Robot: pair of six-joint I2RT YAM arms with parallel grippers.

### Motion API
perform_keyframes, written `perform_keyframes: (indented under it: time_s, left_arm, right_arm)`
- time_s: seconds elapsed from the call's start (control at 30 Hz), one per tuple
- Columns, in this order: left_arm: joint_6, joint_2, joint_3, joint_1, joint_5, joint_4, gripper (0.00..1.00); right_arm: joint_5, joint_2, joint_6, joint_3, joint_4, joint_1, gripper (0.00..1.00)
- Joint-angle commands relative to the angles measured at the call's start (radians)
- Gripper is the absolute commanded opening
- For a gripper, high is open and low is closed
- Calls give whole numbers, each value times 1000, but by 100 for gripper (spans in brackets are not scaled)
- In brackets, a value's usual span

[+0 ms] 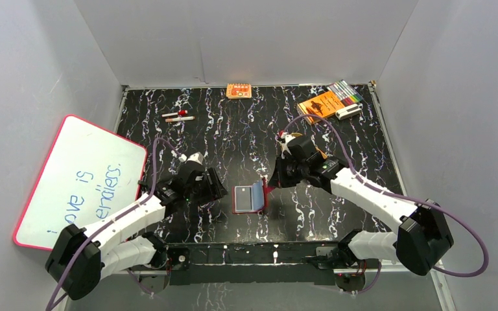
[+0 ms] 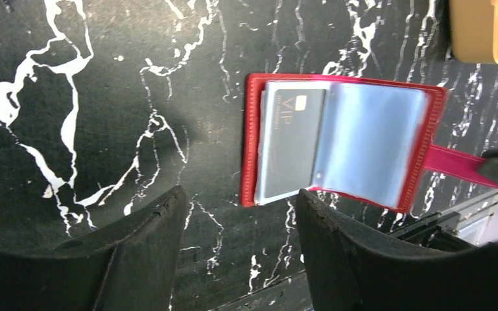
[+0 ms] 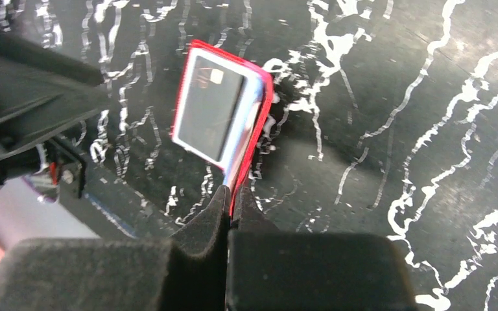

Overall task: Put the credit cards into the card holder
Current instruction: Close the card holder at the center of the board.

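- We see the holder [image 1: 248, 199] lying open on the table [image 1: 233, 142], just below the centre of the top view, between the two claws.
- In the left wrist view, one dark card [image 2: 293, 139] marked "VIP" sits inside the left-hand clear sleeve. The pale blue sleeve [image 2: 369, 146] beside it shows no card that we can make out.
- Right claw [image 3: 229, 194]: its jaws are pressed together on the red tab [image 2: 450, 161] at the holder's right edge. The right wrist view shows the red strip pinched between the pads.
- Left claw [image 1: 218, 186]: its jaws stand apart with nothing between them, near the holder's left edge. It does not touch the holder.
- A tan tray [image 2: 486, 29] shows in the upper right corner of the left wrist view, apart from the holder.
- At the far right of the top view lie an orange booklet [image 1: 320, 103] and markers [image 1: 345, 92].
- A small orange box [image 1: 238, 91] sits at the far middle, and two pens [image 1: 177, 116] at the far left.
- A whiteboard [image 1: 78, 181] leans at the left edge of the frame.
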Motion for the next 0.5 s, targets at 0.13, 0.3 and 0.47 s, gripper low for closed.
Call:
perform_keyframes:
  time_s: [0.13,0.3,0.47]
  left_arm:
    - [-16,72,-69,1,-26,30,58]
    - [-23,141,-70,1,-37,36,53]
    - [-31,148,-89,1,-26,74,50]
  right_arm:
    - [-203,16,-12,55,119,26,0]
    - [-230,71,47,31,229,61,0]
    - [-217,143,93,37,317,98,0]
